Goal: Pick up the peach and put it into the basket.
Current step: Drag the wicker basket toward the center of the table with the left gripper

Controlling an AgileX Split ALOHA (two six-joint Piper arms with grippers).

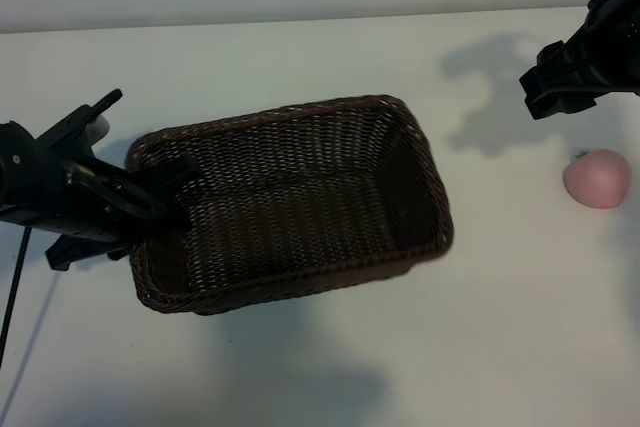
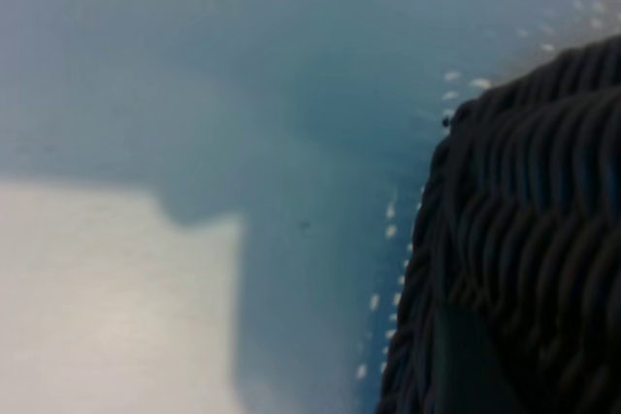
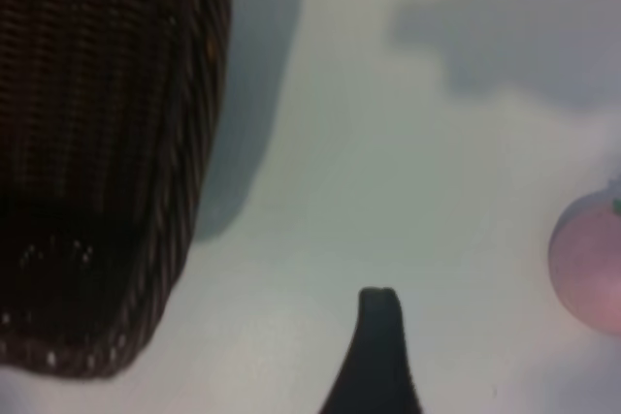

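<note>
We see a white worktop (image 1: 300,367) filling the scene, and on it the basket (image 1: 290,202) — dark-brown wicker with a braided rim, lying at a slant near the middle, its inside bare. At the basket's left short end sits the left gripper (image 1: 165,197), its black fingers closed over the rim there, one finger reaching inside the weave; in the left wrist view the wicker wall (image 2: 524,239) fills one side with a dark finger tip against it. The right gripper (image 1: 570,82) hangs above the worktop at the far right, well apart from the basket and up from the peach; its jaws stand wide apart with nothing between them, and only one dark finger (image 3: 378,356) shows in its own wrist view. The peach (image 1: 597,178) — small, round, pale pink with a bit of green at its stem — rests on the worktop to the right of the basket, outside it.
</note>
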